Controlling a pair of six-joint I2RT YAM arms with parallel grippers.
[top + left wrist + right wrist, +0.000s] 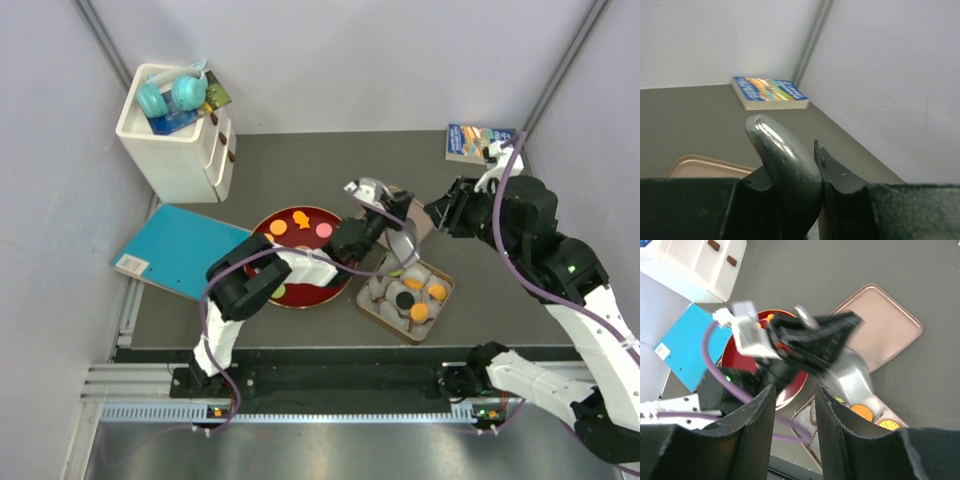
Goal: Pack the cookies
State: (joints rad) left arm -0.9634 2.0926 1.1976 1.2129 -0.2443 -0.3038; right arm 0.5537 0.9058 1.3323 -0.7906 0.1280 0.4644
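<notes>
The left gripper [397, 208] was pinching a shiny metal tool [785, 160] over the near corner of a tan lid [880, 330]. The right gripper [795, 396] hovered above it with its fingers spread and nothing between them. Orange and pink cookies [278, 227] lay on the red plate [305, 242], while other cookies [420, 311], orange and black, sat in paper cups [414, 283] inside the box [385, 325] just beside the plate.
</notes>
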